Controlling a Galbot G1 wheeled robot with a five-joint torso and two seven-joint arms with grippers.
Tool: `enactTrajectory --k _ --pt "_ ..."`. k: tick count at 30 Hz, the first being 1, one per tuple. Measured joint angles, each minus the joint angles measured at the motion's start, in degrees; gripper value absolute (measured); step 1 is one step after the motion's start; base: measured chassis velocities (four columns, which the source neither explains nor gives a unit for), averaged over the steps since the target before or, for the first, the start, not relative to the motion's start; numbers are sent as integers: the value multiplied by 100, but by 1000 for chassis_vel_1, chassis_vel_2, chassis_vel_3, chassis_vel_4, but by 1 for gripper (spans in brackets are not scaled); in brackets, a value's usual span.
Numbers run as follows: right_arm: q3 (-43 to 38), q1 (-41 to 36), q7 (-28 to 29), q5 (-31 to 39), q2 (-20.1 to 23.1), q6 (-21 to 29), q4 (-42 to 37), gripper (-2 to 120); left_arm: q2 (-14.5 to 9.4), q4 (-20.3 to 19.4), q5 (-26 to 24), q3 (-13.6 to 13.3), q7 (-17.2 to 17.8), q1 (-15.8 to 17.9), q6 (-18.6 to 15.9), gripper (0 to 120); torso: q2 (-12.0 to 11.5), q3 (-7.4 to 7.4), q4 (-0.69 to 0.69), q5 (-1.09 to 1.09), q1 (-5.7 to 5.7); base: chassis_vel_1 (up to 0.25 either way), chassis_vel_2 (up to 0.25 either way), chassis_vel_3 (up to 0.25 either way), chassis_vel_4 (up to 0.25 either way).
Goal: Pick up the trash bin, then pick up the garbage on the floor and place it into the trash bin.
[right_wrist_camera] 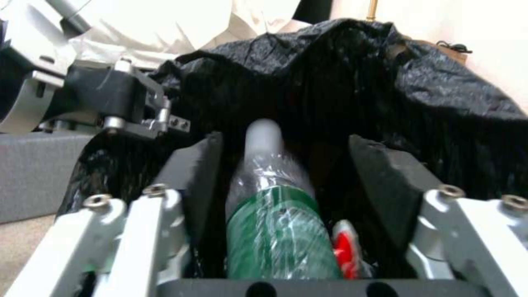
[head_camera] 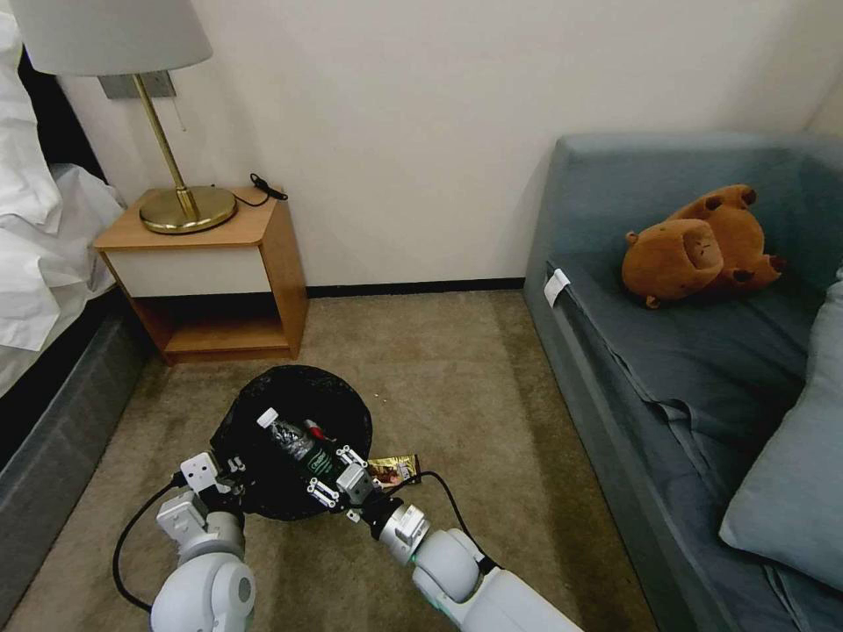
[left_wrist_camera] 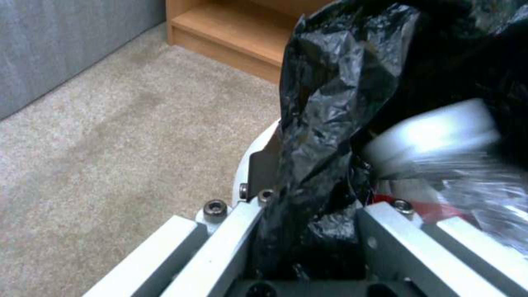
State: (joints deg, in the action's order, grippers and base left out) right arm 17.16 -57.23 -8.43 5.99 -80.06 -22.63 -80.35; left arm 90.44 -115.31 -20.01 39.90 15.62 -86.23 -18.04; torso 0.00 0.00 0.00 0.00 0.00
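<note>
Trash bin [head_camera: 294, 412] standing on the carpet [head_camera: 457, 377] near the nightstand [head_camera: 211, 272], left gripper [left_wrist_camera: 308, 231] clamped on its bag-lined rim, right gripper [right_wrist_camera: 286, 181] over the opening with fingers spread wide either side of the green-labelled bottle [right_wrist_camera: 278, 231] lying free between them.

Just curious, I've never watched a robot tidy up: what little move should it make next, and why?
Probably lift the right gripper clear of the trash bin: its jaws are open, the bottle lies inside, and a snack wrapper remains on the carpet.
</note>
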Motion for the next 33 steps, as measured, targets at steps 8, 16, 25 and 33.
enactTrajectory --k 8,16,25,33 --pt "-96 121 161 119 -22 121 -171 90 -20 -12 -5 32 1 -15 0 1 0 0 0 0 0 0 0 0 0" --pt "-616 627 1037 330 26 853 -489 100 -53 -4 -67 95 -4 0 0 1 0 0 0 0 0 0 0 0 0" --pt "-1353 810 1135 349 143 856 -151 100 -73 5 -121 134 -5 23 -1 1 0 0 0 0 0 0 0 0 0" --pt "-1786 520 1104 265 155 769 264 100 -105 27 -141 147 -5 -8 0 1 0 0 0 0 0 0 0 0 0"
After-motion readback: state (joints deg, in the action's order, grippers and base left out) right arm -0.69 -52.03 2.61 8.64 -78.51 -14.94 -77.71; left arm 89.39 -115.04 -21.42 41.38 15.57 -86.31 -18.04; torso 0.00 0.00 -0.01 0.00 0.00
